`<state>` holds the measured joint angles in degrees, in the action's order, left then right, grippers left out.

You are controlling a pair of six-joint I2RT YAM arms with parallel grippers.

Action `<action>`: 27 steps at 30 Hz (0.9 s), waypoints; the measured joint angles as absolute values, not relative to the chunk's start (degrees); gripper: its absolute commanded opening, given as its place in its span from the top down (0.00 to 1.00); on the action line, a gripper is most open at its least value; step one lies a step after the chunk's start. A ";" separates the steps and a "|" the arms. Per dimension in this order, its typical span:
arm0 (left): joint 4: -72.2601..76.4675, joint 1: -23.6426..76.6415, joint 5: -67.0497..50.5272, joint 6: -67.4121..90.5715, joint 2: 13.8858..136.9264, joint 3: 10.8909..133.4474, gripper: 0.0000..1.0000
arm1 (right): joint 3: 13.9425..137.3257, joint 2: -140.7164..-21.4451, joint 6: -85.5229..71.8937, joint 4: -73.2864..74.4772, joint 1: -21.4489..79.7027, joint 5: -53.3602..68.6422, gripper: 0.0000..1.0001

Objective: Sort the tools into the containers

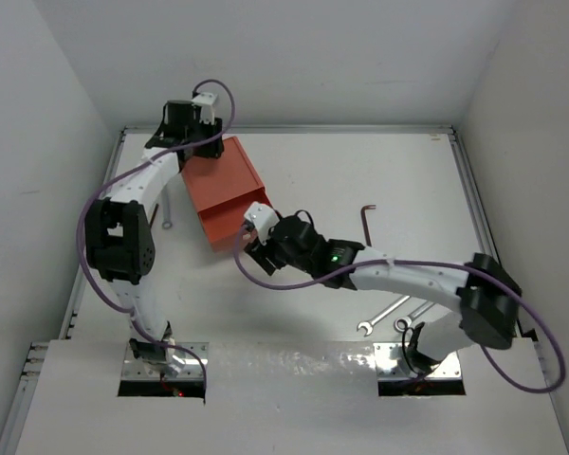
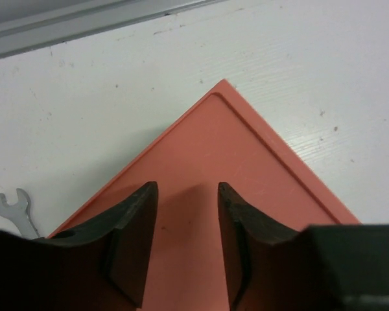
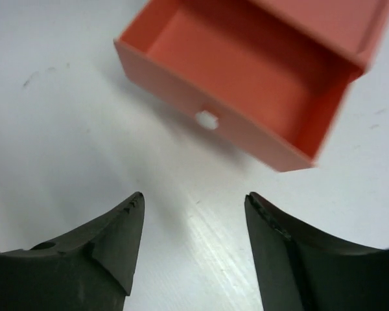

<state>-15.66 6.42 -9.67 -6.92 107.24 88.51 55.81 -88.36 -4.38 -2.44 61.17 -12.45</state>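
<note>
The orange-red box (image 1: pixel 226 180) stands at the back left, its upper drawer (image 3: pixel 246 65) pulled out and empty, white knob (image 3: pixel 207 119) facing my right gripper. No green drawer shows. My left gripper (image 1: pixel 199 152) is open over the box's lid (image 2: pixel 233 162) at its back corner. My right gripper (image 1: pixel 249 239) is open and empty, just in front of the drawer (image 3: pixel 194 197). Two silver wrenches (image 1: pixel 384 313) lie near the right arm's base. Another wrench (image 1: pixel 167 214) lies left of the box and also shows in the left wrist view (image 2: pixel 13 208). The hex key (image 1: pixel 367 216) lies right of centre.
A metal rail (image 2: pixel 84 23) runs along the table's back edge just behind the box. White walls close in the left, back and right. Purple cables (image 1: pixel 284 275) loop along both arms.
</note>
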 measured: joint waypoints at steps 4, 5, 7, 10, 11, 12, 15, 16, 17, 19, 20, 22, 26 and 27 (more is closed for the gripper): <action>-21.76 6.39 -10.87 -5.30 107.26 98.10 0.52 | 55.81 -78.50 -2.55 1.56 61.14 -16.01 0.16; -23.35 6.35 -11.29 -4.99 107.26 101.69 0.49 | 55.81 -76.27 -2.15 2.44 61.08 -17.45 0.14; -25.34 5.50 -12.34 -4.29 107.00 108.12 0.46 | 55.81 -72.73 -1.58 3.90 60.47 -19.70 0.09; -27.75 2.31 -14.24 -3.18 104.22 112.71 0.34 | 56.53 -69.89 -2.09 7.16 55.81 -20.67 0.08; -28.71 0.38 -14.39 -2.98 102.83 112.46 0.33 | 57.23 -69.89 -3.11 8.40 52.90 -20.12 0.08; -29.54 -2.48 -14.26 -3.22 101.10 111.39 0.31 | 57.84 -70.15 -4.14 9.54 49.82 -19.16 0.08; -30.06 -10.83 -11.16 -5.74 96.38 103.50 0.30 | 58.61 -71.29 -7.77 12.60 40.29 -15.62 0.08; -30.24 -13.30 -9.91 -7.20 95.35 100.07 0.30 | 58.59 -71.70 -8.49 13.72 37.93 -14.94 0.08; -30.72 -15.38 -8.40 -8.95 94.76 96.44 0.31 | 58.57 -71.96 -9.10 14.63 36.69 -14.39 0.08; -32.64 -17.45 -6.52 -12.73 95.35 90.39 0.31 | 58.46 -72.34 -9.85 16.14 35.55 -12.56 0.08; -33.56 -17.91 -6.48 -14.37 96.12 87.61 0.32 | 58.43 -72.51 -10.15 16.73 35.38 -11.29 0.08; -36.14 -19.38 -7.97 -16.97 98.89 82.87 0.34 | 58.41 -72.99 -10.41 17.32 35.11 -9.47 0.08; -38.44 -21.98 -9.65 -20.62 105.34 77.89 0.35 | 58.30 -74.89 -10.46 18.20 34.96 -7.05 0.10; -38.39 -22.59 -9.61 -21.45 106.24 76.42 0.36 | 58.08 -75.44 -10.50 18.41 34.96 -6.70 0.10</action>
<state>-38.39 -22.59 -9.61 -21.45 106.24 76.42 58.08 -75.44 -10.50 18.41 34.96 -6.70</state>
